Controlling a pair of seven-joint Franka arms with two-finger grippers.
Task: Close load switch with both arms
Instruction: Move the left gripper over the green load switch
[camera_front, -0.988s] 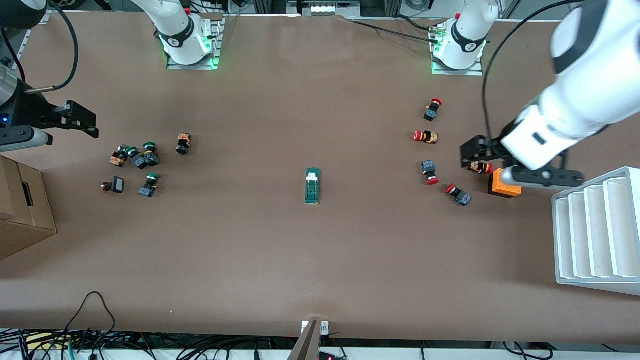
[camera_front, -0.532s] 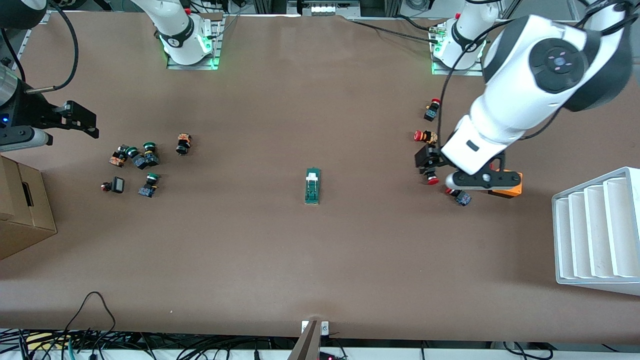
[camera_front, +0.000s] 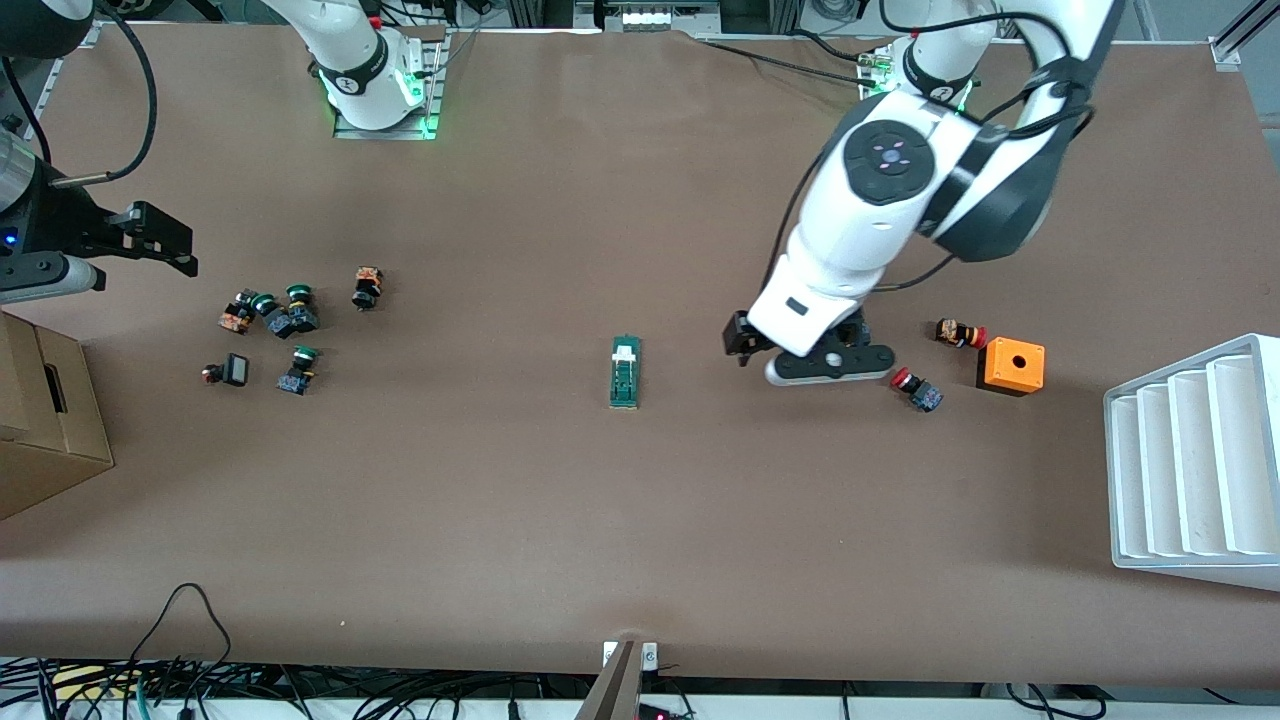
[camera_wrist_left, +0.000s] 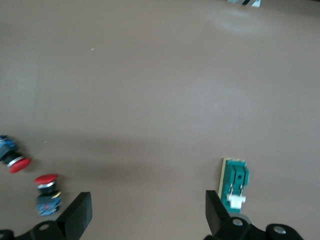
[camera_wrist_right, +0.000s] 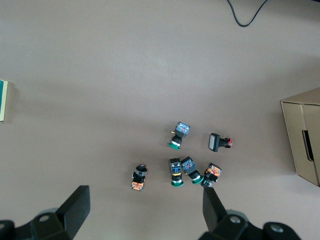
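Over the last second the white jointed left arm has swung in from the orange box toward the middle of the table, so the black two-finger left gripper (camera_front: 745, 345) now hangs over bare brown tabletop (camera_front: 640, 520) between the load switch and the red-capped push buttons; its fingers (camera_wrist_left: 80, 216) stand wide apart and hold nothing. The black two-finger right gripper (camera_front: 165, 240) has not moved: it waits over the right arm's end of the table, above the cluster of green-capped push buttons (camera_front: 285, 315), jaws spread wide and empty.

A broad stretch of open surface surrounds the load switch on every side, and the whole strip of table nearest the front camera is bare. At the right arm's end stands a brown cardboard box (camera_front: 45, 420); at the left arm's end a white stepped rack (camera_front: 1195, 460), with the orange box with a round hole (camera_front: 1012, 366) near it.

The small narrow dark-green rectangular load switch (camera_front: 625, 372) lies flat at the table's middle, untouched, its white tab (camera_front: 626, 352) at the end toward the robots' bases.
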